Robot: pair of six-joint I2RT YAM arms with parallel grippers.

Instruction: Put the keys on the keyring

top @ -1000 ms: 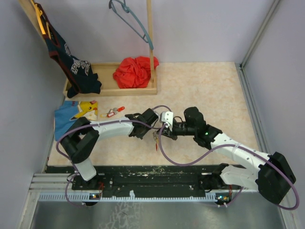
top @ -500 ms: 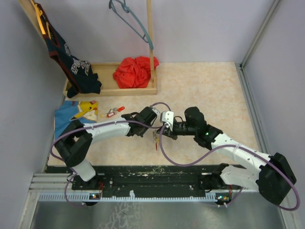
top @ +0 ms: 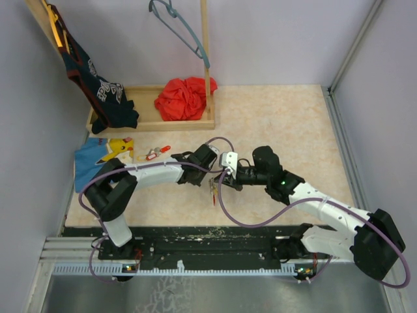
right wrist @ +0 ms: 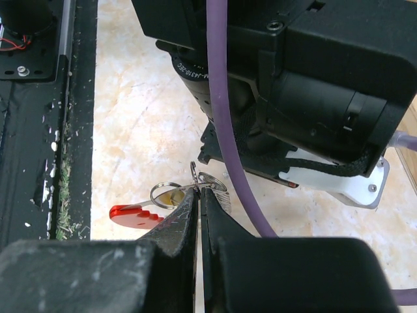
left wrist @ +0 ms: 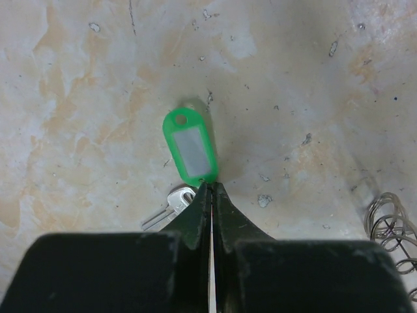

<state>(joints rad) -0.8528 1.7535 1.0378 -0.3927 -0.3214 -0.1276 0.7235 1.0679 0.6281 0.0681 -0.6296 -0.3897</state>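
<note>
I see the left tool (left wrist: 210, 188) pressed together, tips touching the green key tag (left wrist: 189, 151) at its near end. The right tool (right wrist: 197, 194) pinches the keyring (right wrist: 210, 179), with the red tag (right wrist: 133, 214) to its left.

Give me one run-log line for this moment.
left gripper: shut, tips at green key tag | right gripper: shut on keyring | other keys: beside blue cloth

red cloth (top: 184, 98) in wooden tray (top: 150, 122) | navy shirt (top: 98, 91) over its left end | blue-grey hanger (top: 179, 26) above

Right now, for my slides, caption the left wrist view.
Left fingers closed at the end of a green key tag, silver key beside, mottled tabletop.
</note>
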